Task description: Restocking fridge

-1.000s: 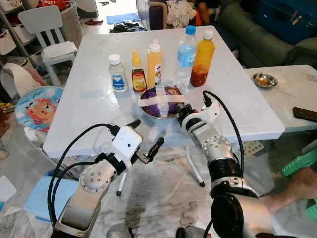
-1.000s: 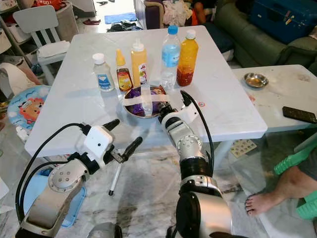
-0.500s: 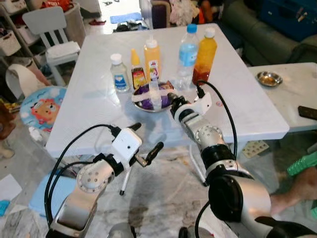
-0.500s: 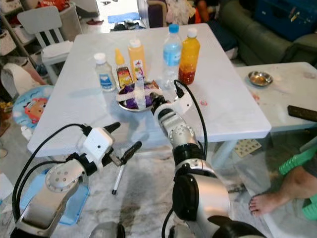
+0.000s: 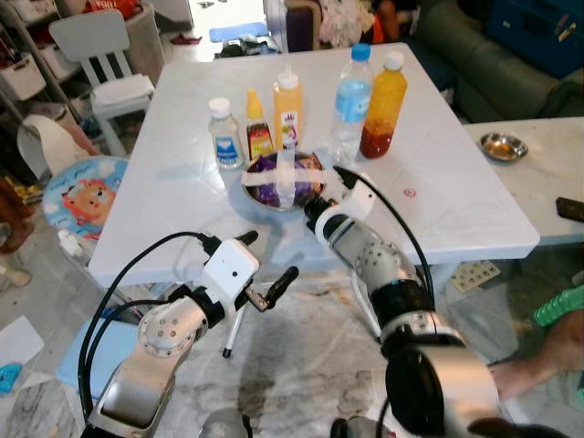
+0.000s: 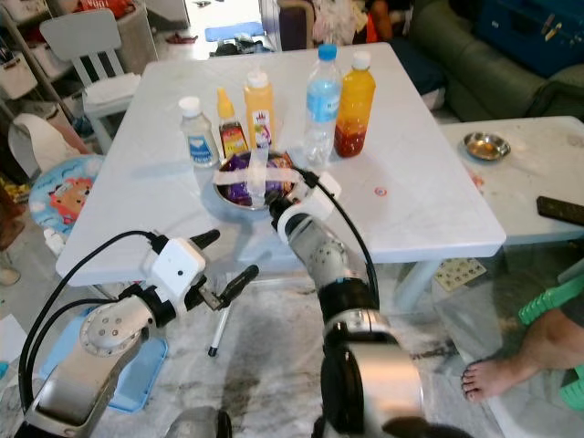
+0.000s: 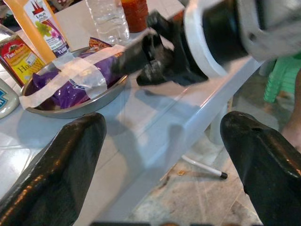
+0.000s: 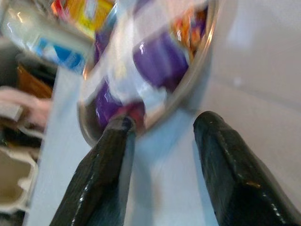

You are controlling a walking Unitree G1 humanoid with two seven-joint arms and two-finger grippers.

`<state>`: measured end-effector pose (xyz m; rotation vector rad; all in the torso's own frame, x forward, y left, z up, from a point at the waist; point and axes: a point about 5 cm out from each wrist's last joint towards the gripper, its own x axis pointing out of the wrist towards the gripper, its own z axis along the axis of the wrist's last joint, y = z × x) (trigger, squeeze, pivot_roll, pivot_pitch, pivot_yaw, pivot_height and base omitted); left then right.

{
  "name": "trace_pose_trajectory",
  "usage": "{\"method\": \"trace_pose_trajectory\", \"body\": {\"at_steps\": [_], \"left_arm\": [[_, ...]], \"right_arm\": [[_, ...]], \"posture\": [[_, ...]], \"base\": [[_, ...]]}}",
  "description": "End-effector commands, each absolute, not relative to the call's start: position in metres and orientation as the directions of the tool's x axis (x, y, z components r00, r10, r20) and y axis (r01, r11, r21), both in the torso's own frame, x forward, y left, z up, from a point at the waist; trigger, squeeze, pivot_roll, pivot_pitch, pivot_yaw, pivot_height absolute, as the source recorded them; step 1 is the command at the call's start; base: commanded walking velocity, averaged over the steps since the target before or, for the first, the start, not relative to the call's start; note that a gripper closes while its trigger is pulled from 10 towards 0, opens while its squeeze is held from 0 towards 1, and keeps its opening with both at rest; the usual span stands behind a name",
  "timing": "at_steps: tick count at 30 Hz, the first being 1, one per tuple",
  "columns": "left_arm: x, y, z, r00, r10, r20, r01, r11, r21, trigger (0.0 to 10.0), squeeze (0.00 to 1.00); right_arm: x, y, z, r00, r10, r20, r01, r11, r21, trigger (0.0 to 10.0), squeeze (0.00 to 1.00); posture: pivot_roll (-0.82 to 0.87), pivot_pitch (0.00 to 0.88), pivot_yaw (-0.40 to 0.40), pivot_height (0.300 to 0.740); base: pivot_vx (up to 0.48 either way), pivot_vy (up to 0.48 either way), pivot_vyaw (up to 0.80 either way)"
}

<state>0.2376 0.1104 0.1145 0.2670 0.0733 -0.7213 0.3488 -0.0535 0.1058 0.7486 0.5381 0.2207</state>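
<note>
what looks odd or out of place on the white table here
The round metal bowl of purple packets has white tape strips crossed over its top, an improvised cover. The five bottles behind it stand upright, nothing spilled.

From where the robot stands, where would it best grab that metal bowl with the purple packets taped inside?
Probably the near rim of the metal bowl, approached from the table's front edge. The bowl is wide and shallow, so only its thin lip fits between two fingers, and bottles crowd its far side. The right gripper is open at that rim; the left gripper is open at the table's front edge.

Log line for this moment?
right gripper: open, at bowl rim | left gripper: open, at table edge | bowl: taped, on table
</note>
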Motion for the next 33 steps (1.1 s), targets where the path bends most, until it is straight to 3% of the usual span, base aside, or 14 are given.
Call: {"method": "trace_pose_trajectory", "body": {"at_steps": [1, 5, 7, 13, 14, 17, 20, 23, 33], "left_arm": [[0.238, 0.113, 0.114, 0.759, -0.631, -0.161, 0.651, 0.728, 0.216, 10.0, 0.0], [0.238, 0.11, 0.114, 0.76, -0.632, -0.151, 0.65, 0.734, 0.199, 10.0, 0.0], [0.241, 0.111, 0.113, 0.783, -0.606, -0.142, 0.622, 0.767, 0.156, 10.0, 0.0], [0.248, 0.118, 0.111, 0.83, -0.538, -0.147, 0.551, 0.831, 0.074, 10.0, 0.0], [0.249, 0.12, 0.108, 0.845, -0.509, -0.164, 0.52, 0.854, 0.032, 10.0, 0.0], [0.248, 0.123, 0.104, 0.858, -0.476, -0.192, 0.482, 0.876, -0.017, 10.0, 0.0], [0.247, 0.123, 0.103, 0.862, -0.465, -0.202, 0.469, 0.883, -0.031, 10.0, 0.0], [0.247, 0.128, 0.1, 0.872, -0.426, -0.243, 0.43, 0.902, -0.038, 10.0, 0.0], [0.241, 0.156, 0.097, 0.895, -0.305, -0.327, 0.288, 0.952, -0.1, 10.0, 0.0]], "right_arm": [[0.334, -0.024, 0.108, 0.807, 0.454, -0.378, -0.059, 0.698, 0.714, 10.0, 0.0], [0.322, -0.028, 0.11, 0.815, 0.446, -0.37, -0.144, 0.775, 0.615, 10.0, 0.0], [0.317, -0.032, 0.122, 0.848, 0.439, -0.297, -0.304, 0.862, 0.406, 10.0, 0.0], [0.321, -0.035, 0.142, 0.849, 0.49, -0.199, -0.47, 0.871, 0.141, 10.0, 0.0], [0.326, -0.039, 0.145, 0.846, 0.501, -0.182, -0.504, 0.863, 0.032, 10.0, 0.0], [0.333, -0.05, 0.146, 0.837, 0.519, -0.176, -0.54, 0.836, -0.1, 10.0, 0.0], [0.338, -0.056, 0.144, 0.818, 0.543, -0.188, -0.57, 0.808, -0.146, 10.0, 0.0], [0.342, -0.063, 0.144, 0.772, 0.602, -0.203, -0.634, 0.71, -0.308, 10.0, 0.0], [0.361, -0.087, 0.139, 0.714, 0.637, -0.291, -0.696, 0.601, -0.391, 10.0, 0.0]], "posture": [[0.11, 0.018, 0.057, 0.74], [0.1, 0.014, 0.052, 0.74], [0.09, 0.012, 0.048, 0.74], [0.09, 0.014, 0.046, 0.74], [0.09, 0.015, 0.043, 0.74], [0.09, 0.019, 0.041, 0.74], [0.09, 0.024, 0.041, 0.74], [0.11, 0.037, 0.045, 0.74], [0.15, 0.065, 0.053, 0.74]], "base": [[0.0, 0.0, 0.0], [0.0, 0.0, 0.0], [0.0, 0.0, 0.0], [0.0, 0.0, 0.0], [0.0, 0.0, 0.0], [0.0, 0.0, 0.0], [0.0, 0.0, 0.0], [0.0, 0.0, 0.0], [0.0, 0.0, 0.0]]}}
